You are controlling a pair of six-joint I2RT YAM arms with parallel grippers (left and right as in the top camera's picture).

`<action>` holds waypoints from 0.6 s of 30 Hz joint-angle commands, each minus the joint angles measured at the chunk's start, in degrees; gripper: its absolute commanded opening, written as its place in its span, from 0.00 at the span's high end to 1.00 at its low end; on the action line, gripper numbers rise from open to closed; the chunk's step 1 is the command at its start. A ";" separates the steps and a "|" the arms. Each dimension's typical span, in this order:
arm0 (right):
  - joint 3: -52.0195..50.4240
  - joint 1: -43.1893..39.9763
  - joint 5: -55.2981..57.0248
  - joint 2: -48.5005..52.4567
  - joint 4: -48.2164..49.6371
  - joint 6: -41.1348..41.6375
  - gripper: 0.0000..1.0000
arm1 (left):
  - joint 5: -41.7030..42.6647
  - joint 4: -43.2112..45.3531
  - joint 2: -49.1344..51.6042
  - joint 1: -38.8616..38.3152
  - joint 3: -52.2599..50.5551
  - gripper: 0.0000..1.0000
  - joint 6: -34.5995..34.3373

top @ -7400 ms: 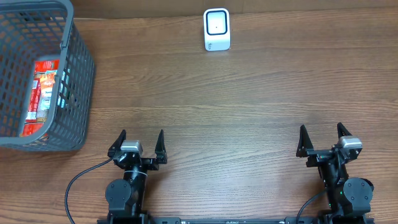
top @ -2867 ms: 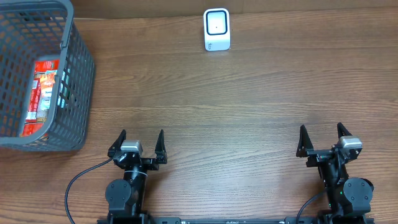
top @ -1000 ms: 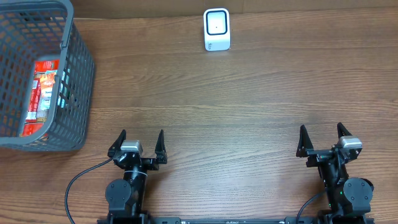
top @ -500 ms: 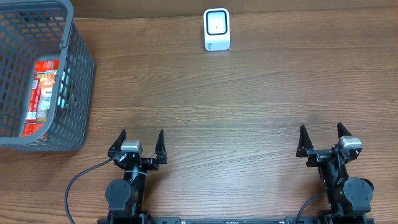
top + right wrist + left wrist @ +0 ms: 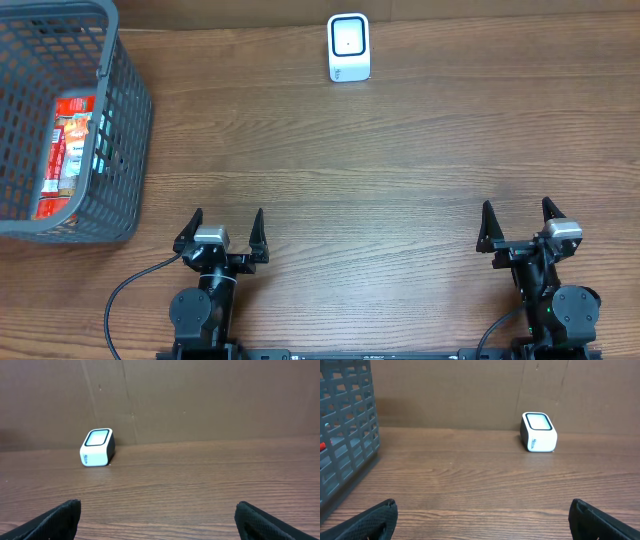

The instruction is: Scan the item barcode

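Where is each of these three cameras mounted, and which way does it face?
Overhead: above the table, looking straight down; shows the left gripper and right gripper at the bottom edge.
Left wrist: mounted by the left gripper, low, facing the back wall; its fingertips fill the bottom corners.
Right wrist: mounted by the right gripper, facing likewise; its fingertips in both corners.
Shared: all three see the white scanner.

red packet (image 5: pixel 68 150): flat in grey basket (image 5: pixel 128 160), far-left corner of table (image 5: pixel 400 170) | white scanner (image 5: pixel 349 47): upright, mid far edge
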 commanded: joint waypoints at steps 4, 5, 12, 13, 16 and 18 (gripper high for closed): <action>-0.61 -0.24 0.09 -0.46 0.35 -0.07 0.00 | -0.66 -0.11 -0.59 -0.33 -0.22 0.00 1.27; -0.61 -0.24 0.09 -0.46 0.35 -0.07 0.00 | -0.66 -0.11 -0.59 -0.33 -0.22 0.00 1.29; -0.61 -0.24 0.09 -0.46 0.35 -0.07 0.00 | -0.85 0.13 -0.59 -0.33 -0.22 0.01 1.25; -0.61 -0.24 0.09 -0.46 0.35 -0.07 0.00 | -0.81 0.04 -0.59 -0.33 -0.22 0.00 1.20; -0.61 -0.24 0.09 -0.46 0.35 -0.07 0.00 | -0.74 -0.04 -0.59 -0.33 -0.17 0.00 -0.76; -0.61 -0.24 0.09 -0.46 0.35 -0.07 0.00 | -0.31 -0.35 -0.59 -0.33 0.11 0.00 -1.36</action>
